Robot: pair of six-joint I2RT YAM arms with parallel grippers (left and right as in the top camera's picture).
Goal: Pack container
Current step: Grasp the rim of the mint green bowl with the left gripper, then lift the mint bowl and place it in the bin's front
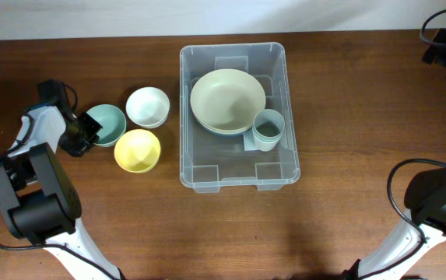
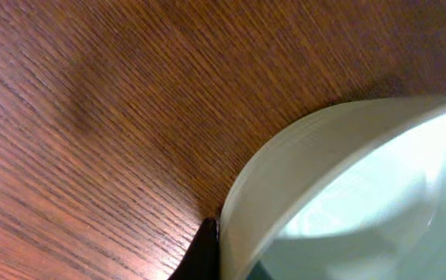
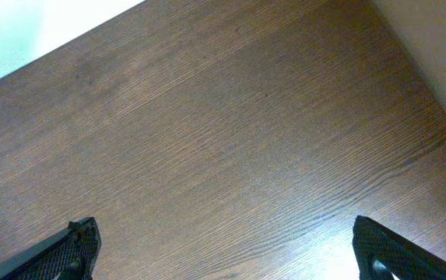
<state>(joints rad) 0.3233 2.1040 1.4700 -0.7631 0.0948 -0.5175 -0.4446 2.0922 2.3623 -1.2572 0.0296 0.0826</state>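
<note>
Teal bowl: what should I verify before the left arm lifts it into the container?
1. Left gripper shut on teal bowl rim: ok.
2. Depth of the grip: cannot tell; the left wrist view shows only a bit of each fingertip.
3. White bowl and yellow bowl clear of it: cannot tell, they sit very close.
4. Bare floor in container, front end: ok.
5. Right gripper open, away from container: ok.

teal bowl (image 2: pixel 300 179): blurred, cropped | right claw (image 3: pixel 224 245): fingers (image 3: pixel 71 253) cropped at bottom edge
</note>
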